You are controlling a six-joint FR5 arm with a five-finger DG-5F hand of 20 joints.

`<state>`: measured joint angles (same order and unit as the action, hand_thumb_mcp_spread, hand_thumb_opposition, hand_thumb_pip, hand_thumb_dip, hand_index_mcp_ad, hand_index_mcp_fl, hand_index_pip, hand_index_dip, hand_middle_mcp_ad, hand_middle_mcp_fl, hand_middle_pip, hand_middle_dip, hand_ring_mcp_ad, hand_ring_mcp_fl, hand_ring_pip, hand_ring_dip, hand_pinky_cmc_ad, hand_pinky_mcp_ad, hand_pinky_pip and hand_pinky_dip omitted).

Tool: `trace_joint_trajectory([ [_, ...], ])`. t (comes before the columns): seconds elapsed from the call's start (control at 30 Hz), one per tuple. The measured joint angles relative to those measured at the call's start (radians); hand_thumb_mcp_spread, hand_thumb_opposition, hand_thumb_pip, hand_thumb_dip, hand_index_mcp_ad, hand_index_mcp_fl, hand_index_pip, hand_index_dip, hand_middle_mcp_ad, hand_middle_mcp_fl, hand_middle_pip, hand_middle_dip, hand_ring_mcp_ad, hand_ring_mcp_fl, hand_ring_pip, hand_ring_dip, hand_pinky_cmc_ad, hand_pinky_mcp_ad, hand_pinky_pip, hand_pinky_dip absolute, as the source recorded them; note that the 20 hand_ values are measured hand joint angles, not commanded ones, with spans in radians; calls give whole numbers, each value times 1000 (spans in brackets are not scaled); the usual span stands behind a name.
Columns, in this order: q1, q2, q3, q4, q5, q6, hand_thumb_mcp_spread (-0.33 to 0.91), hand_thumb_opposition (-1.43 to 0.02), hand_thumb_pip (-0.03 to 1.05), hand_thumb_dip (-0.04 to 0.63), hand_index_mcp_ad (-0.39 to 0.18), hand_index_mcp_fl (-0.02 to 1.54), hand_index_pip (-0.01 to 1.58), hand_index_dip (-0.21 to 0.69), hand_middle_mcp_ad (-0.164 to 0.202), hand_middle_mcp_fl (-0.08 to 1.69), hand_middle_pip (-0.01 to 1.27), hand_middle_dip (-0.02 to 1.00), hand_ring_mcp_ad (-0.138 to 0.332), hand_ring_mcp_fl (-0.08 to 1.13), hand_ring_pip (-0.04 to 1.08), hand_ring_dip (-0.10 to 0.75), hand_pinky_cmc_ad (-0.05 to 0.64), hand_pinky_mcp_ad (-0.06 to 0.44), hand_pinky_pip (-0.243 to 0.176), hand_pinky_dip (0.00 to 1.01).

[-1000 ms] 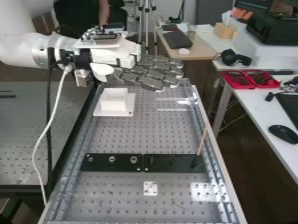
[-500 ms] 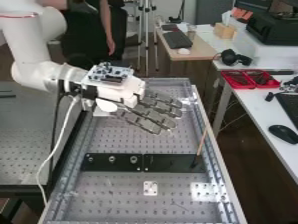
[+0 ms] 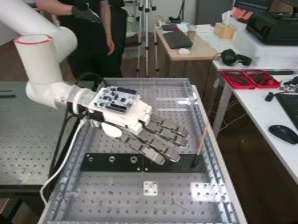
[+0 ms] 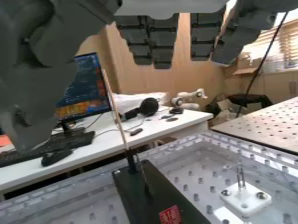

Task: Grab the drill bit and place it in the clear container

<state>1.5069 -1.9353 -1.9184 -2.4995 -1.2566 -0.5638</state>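
Perforated bench surface [image 3: 113, 200] glossy, clear plastic-looking; black strips [image 3: 100, 161] smooth, matt; thin rod [image 3: 201, 142] wood-like; arm [image 3: 43, 60] smooth, satiny; hand [image 3: 149, 150] matt

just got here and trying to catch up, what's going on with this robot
The arm has its robot hand out over the perforated bench, just above a long black plate. Its fingers are extended and hold nothing. A thin rod stands upright, slightly tilted, near one end of the plate, with a small white bracket on the bench in front of the plate. The drill bit has not been picked up yet.
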Motion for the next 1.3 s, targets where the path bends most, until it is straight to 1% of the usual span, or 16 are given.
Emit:
trace_joint_trajectory([
  [0.1, -7, -17, 11, 12, 1, 4, 264, -709, 562, 96, 72, 138, 89, 208, 87, 58, 157, 54, 209, 5, 101, -21, 246, 148, -115, 309],
  [0.17, -18, -31, 27, 10, -14, 0, 276, -712, 565, 112, 72, 141, 136, 211, 91, 94, 150, 61, 209, 7, 101, -21, 246, 148, -115, 309],
  [0.2, -22, -36, 33, 9, -22, -2, 290, -709, 579, 122, 72, 141, 199, 213, 87, 122, 148, 63, 209, 3, 101, -21, 243, 148, -115, 309],
  [0.27, -35, -50, 55, 1, -53, -12, 295, -733, 654, 157, 56, 176, 340, 213, 91, 120, 148, 79, 209, 3, 99, -21, 246, 148, -115, 309],
  [0.4, -51, -72, 95, -21, -92, -41, 312, -754, 670, 188, 51, 176, 625, 202, 87, 120, 147, 91, 209, 3, 98, -21, 246, 150, -113, 309],
  [0.43, -56, -80, 108, -30, -104, -50, 314, -756, 716, 199, 49, 173, 679, 195, 86, 117, 141, 94, 209, 9, 93, -21, 253, 150, -113, 309],
  [0.47, -60, -89, 124, -40, -118, -62, 326, -770, 726, 208, 38, 173, 710, 187, 89, 122, 138, 96, 209, 2, 93, -21, 246, 150, -117, 309],
  [0.57, -72, -114, 162, -65, -153, -85, 325, -771, 726, 237, 19, 171, 883, 176, 89, 124, 140, 113, 211, 7, 94, -21, 253, 147, -113, 309],
  [0.73, -88, -149, 207, -85, -192, -119, 335, -798, 726, 237, 2, 155, 1058, 173, 87, 120, 138, 122, 211, 0, 84, -21, 253, 147, -113, 274],
  [0.77, -91, -158, 217, -88, -199, -127, 340, -803, 726, 251, 0, 138, 1077, 173, 89, 122, 134, 126, 211, 0, 86, -21, 253, 150, -113, 269],
  [0.83, -95, -169, 230, -94, -205, -133, 356, -803, 726, 251, -7, 87, 1168, 183, 86, 119, 131, 126, 209, 0, 82, -21, 253, 150, -110, 253],
  [0.87, -98, -178, 240, -100, -210, -135, 356, -803, 726, 251, -7, 89, 1185, 175, 84, 117, 136, 138, 209, 0, 82, -21, 253, 150, -110, 251],
  [1.03, -112, -206, 270, -118, -227, -152, 374, -803, 726, 257, -24, 58, 1346, 269, 86, 138, 134, 147, 211, 0, 80, -19, 255, 147, -105, 209],
  [1.2, -117, -212, 271, -113, -234, -159, 384, -803, 726, 257, -24, 37, 1428, 316, 82, 138, 134, 157, 211, 0, 80, -19, 255, 150, -105, 192],
  [1.23, -117, -212, 268, -107, -238, -161, 405, -803, 726, 257, -24, 24, 1443, 332, 82, 136, 134, 159, 211, 0, 80, -19, 255, 147, -105, 190],
  [1.3, -117, -212, 261, -99, -243, -163, 405, -803, 726, 257, -37, 24, 1456, 349, 82, 136, 131, 161, 211, 0, 80, -19, 255, 150, -103, 190],
])
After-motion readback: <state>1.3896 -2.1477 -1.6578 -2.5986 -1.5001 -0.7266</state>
